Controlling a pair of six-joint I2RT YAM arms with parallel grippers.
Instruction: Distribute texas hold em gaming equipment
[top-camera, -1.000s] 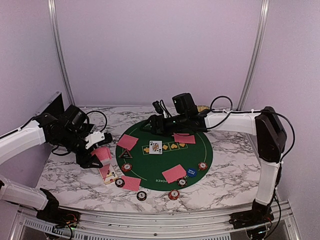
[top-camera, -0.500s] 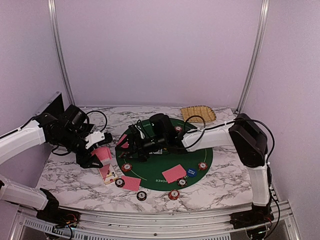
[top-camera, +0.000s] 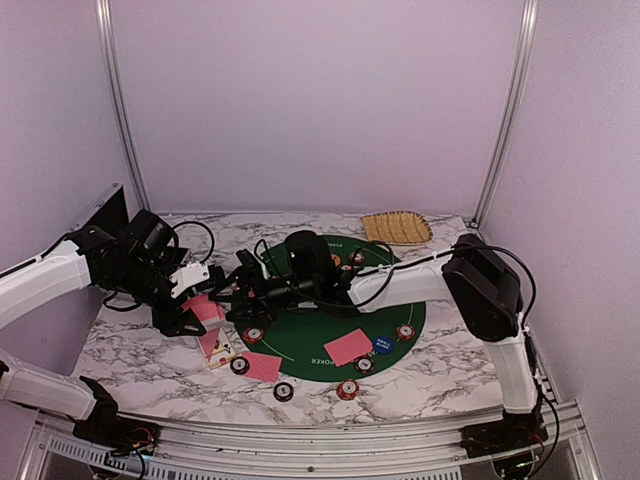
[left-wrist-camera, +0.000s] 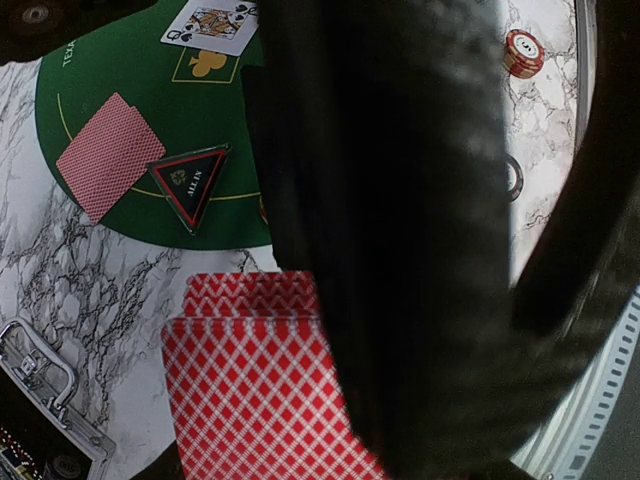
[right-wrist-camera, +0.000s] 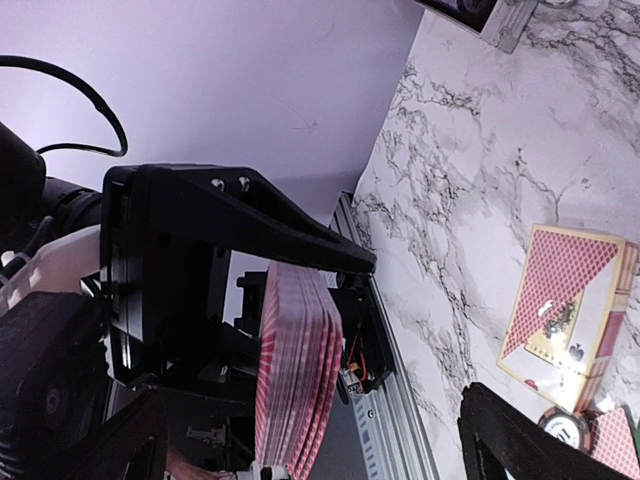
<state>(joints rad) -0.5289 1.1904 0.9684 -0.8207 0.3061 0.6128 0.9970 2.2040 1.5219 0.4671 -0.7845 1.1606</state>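
Observation:
My left gripper (top-camera: 193, 312) hangs above the marble at the left, shut on a deck of red-backed playing cards (top-camera: 206, 308). The right wrist view shows that deck (right-wrist-camera: 295, 370) edge-on under a black finger (right-wrist-camera: 230, 215) of the left gripper. My right gripper (top-camera: 228, 292) has reached across the green mat (top-camera: 300, 345) and stands open right beside the deck, its jaws wide on either side. On the mat lie red-backed cards (top-camera: 349, 346), a face-up card (left-wrist-camera: 210, 20), a black triangle marker (left-wrist-camera: 190, 185), a blue button (top-camera: 382, 344) and poker chips (top-camera: 405, 331).
A card box (top-camera: 217, 347) lies on the marble below the left gripper, also seen as the box (right-wrist-camera: 565, 310) in the right wrist view. More chips (top-camera: 347, 389) and a card (top-camera: 262, 366) sit at the mat's near edge. A tan woven tray (top-camera: 397, 227) stands at the back.
My right arm has swung left across the mat, from its far side to the deck held by the left gripper. The left arm and deck have stayed still.

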